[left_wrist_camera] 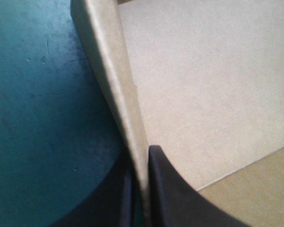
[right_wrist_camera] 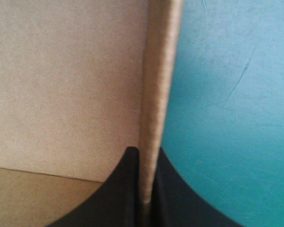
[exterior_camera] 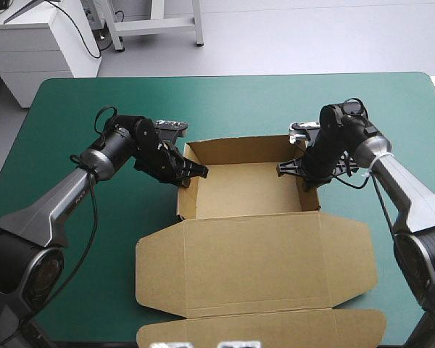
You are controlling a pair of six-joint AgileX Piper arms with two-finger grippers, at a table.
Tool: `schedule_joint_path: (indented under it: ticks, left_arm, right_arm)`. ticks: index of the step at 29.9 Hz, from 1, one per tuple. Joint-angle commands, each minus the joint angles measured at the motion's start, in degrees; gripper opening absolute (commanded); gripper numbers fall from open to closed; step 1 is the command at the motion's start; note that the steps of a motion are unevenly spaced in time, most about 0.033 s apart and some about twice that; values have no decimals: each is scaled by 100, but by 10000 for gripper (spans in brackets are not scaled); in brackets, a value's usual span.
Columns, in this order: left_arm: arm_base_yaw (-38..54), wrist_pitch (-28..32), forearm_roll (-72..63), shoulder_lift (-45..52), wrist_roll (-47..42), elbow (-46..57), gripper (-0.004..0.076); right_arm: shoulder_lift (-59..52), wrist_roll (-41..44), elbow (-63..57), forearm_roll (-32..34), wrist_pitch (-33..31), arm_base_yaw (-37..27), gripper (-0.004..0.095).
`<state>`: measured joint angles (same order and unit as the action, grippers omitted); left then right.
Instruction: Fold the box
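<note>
The left tool (left_wrist_camera: 142,160) is pinched shut on the left wall of the brown box (exterior_camera: 246,190), and the right tool (right_wrist_camera: 148,153) is pinched shut on the right wall. The box is seen in the middle of the table (exterior_camera: 94,101) as an open tray, its lid (exterior_camera: 254,262) laid flat.

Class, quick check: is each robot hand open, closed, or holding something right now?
Left hand: closed, holding the box by its left wall.
Right hand: closed, holding the box by its right wall.
</note>
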<state>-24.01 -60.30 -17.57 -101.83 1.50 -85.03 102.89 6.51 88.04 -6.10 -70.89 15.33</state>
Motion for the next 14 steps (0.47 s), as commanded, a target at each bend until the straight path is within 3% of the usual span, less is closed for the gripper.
schedule_joint_path:
  ticks: [1,6,9,14]
  left_arm:
    - [-63,-12,-138,168,341,-105,-8]
    - [-63,-171,-128,168,451,-105,48]
    - [-63,-196,-198,168,451,-105,160]
    - [-42,-210,-462,168,451,-105,389]
  right_arm:
    - [-156,-244,170,-753,148,60,-14]
    - [-156,-270,170,-662,131,60,46]
    - [-156,-313,170,-662,91,60,244]
    - [-156,-313,170,-670,-35,60,673]
